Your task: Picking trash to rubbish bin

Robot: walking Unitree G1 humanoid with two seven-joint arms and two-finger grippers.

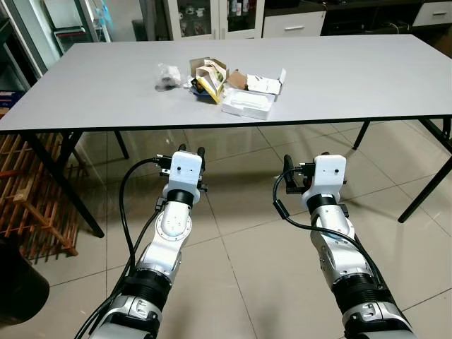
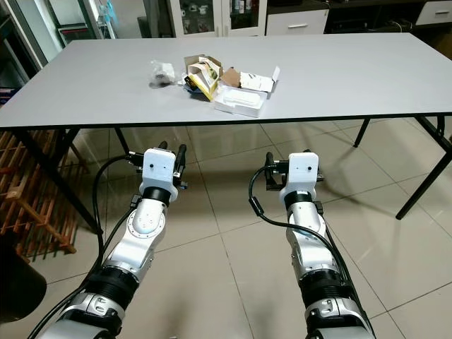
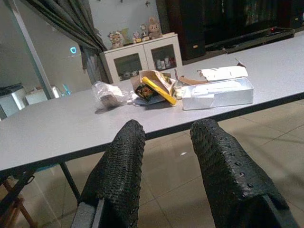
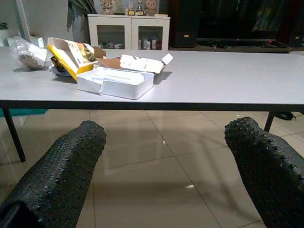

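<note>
**Trash heap on the grey table, both grippers held short of it and holding nothing**

A small heap of trash sits on the long grey table [image 1: 339, 78], slightly left of the middle, close to the near edge. It has 4 visible parts. On the robot's left lies a crumpled clear plastic bag [image 1: 168, 76] with something dark inside. In the middle is a torn-open cardboard carton [image 1: 210, 76], brown inside with yellow and printed panels, tilted and gaping. Just beside it on the right is a white flat box [image 1: 248, 104] with its lid flaps open, and behind that a second opened white-and-brown box [image 1: 263, 82]. The pieces touch or overlap one another.

Both arms reach forward short of the table edge, over the tiled floor [image 1: 247, 233]. The left gripper [image 3: 166, 156] has its 2 black fingers parted moderately. The right gripper [image 4: 164, 164] is spread wide. A white cabinet [image 3: 140, 59] stands beyond the table.
</note>
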